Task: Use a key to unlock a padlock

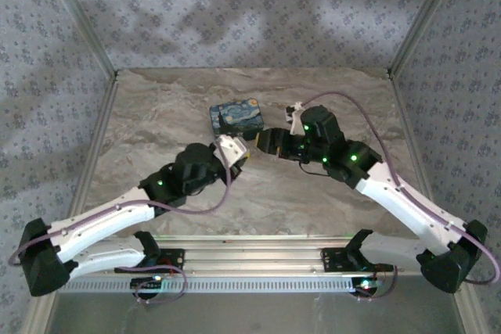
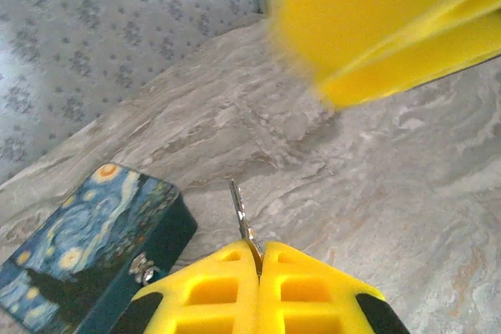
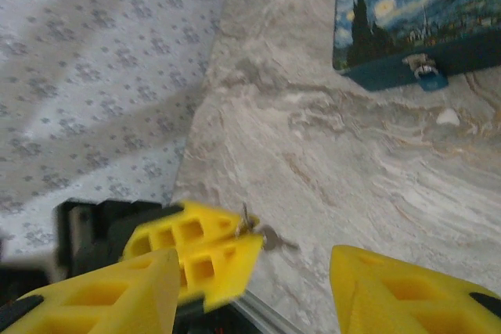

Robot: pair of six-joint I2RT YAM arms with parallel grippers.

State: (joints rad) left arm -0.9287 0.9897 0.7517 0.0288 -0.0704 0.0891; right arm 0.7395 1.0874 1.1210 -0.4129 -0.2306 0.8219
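**Inspector:** Start on the left. State of the left gripper (image 2: 260, 249)?

**Assistant:** It is just in front of the blue box (image 1: 235, 117), about level with the middle of the box. Its jaws are pressed together on the key (image 2: 241, 217), and the toothed blade stands up out of the fingertips.

**Inspector:** Location of the padlock?

**Assistant:** A small body with a silver loop hangs from the latch on the front face of the blue box. I take that to be the padlock (image 3: 429, 77). It is too small to make out a keyhole. The loop appears seated through the latch, so I judge it locked.

**Inspector:** And the right gripper (image 3: 257, 262)?

**Assistant:** It is just off the box's near right corner, facing the left gripper at close quarters. Its fingers stand well apart and clasp nothing. The key's head shows in the gap between them, and as far as I can tell it touches neither finger.

**Inspector:** Progress?

**Assistant:** The key is secured in the left gripper, so that item is complete. The blade has not yet been brought to the padlock, inserted or turned, and the shackle has not been freed. The key is apart from the padlock. I assess this as an early stage.
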